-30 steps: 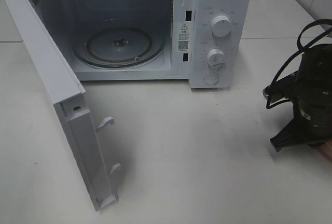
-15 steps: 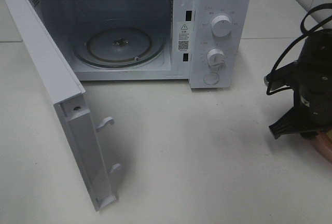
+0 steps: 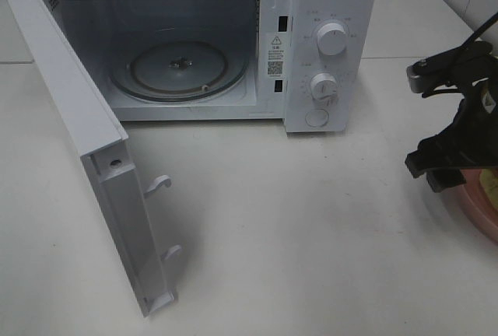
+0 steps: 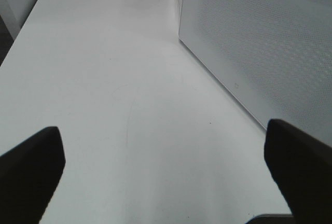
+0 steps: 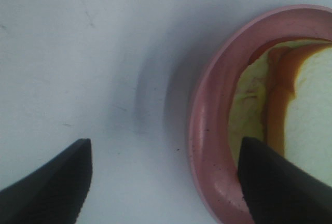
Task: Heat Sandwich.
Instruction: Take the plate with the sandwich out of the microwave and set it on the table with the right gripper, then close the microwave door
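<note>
Exterior high view: we see the microwave (image 3: 233, 40) at the counter's (image 3: 311, 235) far edge, door (image 3: 85, 149) swung wide, turntable (image 3: 177, 68) bare. At the right edge the right gripper (image 3: 447, 166) hangs over the rim of the pink plate (image 3: 475, 211). From the right wrist we note its jaws spread, one finger (image 5: 275, 182) over the plate rim, the other over bare counter. The sandwich (image 5: 306, 110) lies on the plate. From the left wrist we note the left gripper (image 4: 166, 167) spread wide above bare counter, beside the door.

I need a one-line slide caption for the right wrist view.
Open right gripper straddling the round pink plate's rim, white-bread sandwich on it.
</note>
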{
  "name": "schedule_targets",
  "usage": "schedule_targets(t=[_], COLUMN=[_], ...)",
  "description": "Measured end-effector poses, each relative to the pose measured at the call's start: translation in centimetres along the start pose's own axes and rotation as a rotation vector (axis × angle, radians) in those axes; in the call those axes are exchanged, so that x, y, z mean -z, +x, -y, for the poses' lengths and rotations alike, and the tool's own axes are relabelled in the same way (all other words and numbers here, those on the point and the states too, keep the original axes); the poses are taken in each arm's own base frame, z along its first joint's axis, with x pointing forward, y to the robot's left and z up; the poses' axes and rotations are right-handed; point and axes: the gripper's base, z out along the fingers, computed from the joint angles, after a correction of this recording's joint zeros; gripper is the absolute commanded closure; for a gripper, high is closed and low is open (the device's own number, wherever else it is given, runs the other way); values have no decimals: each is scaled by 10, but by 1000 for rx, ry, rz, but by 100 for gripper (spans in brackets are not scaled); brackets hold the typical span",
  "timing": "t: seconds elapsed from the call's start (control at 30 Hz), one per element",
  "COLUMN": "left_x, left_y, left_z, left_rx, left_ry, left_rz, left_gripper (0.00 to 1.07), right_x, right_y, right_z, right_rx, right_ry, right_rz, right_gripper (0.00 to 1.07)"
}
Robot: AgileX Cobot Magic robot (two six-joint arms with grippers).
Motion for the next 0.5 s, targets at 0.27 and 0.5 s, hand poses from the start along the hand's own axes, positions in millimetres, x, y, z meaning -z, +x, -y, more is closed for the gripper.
schedule_targets(t=[0.27, 0.5], left_x=[0, 0], left_y=[0, 0], left_z=[0, 0], left_rx=[0, 0], left_ry=[0, 0], left_rz=[0, 0], left_gripper=[7, 7], right_x=[47, 77], right_y=[17, 34], right_z=[5, 10], right_rx=[-53, -80], right_ry=[-114, -166], right_rz=[61, 94], right_gripper=[31, 31])
